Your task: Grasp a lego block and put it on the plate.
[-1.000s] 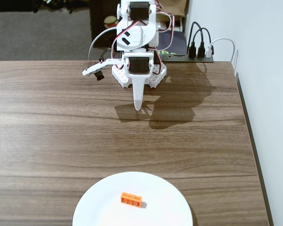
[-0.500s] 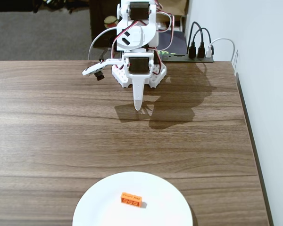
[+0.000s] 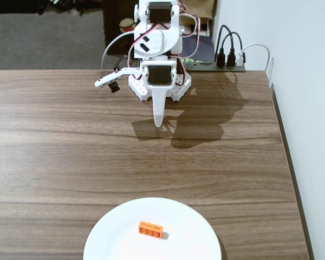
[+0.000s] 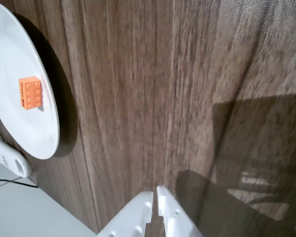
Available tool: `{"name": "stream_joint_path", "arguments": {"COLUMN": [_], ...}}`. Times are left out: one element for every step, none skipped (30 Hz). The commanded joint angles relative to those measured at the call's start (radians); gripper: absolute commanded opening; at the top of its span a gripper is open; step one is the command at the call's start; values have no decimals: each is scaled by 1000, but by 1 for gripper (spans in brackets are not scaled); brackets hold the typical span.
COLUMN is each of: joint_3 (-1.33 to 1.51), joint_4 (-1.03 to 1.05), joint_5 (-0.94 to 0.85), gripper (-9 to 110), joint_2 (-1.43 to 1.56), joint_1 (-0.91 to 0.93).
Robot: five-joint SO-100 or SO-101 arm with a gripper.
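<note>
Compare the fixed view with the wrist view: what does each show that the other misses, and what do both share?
Only the fixed view shows the white arm's body and the black cable hub. Only the wrist view shows a small white device with a cable beyond the plate. Both show the tiny orange lego block lying on the round white plate, the brown wooden table, and the shut gripper, far from the plate.

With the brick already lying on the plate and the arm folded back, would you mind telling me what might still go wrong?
1. The large round white plate lies on the wooden table in the fixed view; a bump might shift it.
2. The tiny orange lego block lies loose, so it could slide.
3. The claw, shut and empty, hangs close over the table and might scrape it.
</note>
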Motion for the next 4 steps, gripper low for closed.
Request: {"name": "stream_joint_path", "arguments": {"joint_3": [-5,-5,-5,-5], "joint_4": [2,2,2,2], "joint_5": [5,5,5,5], "gripper": [1,1,1,1], "joint_2": [2,2,2,2], "joint_1": [3,3,3,3]}}
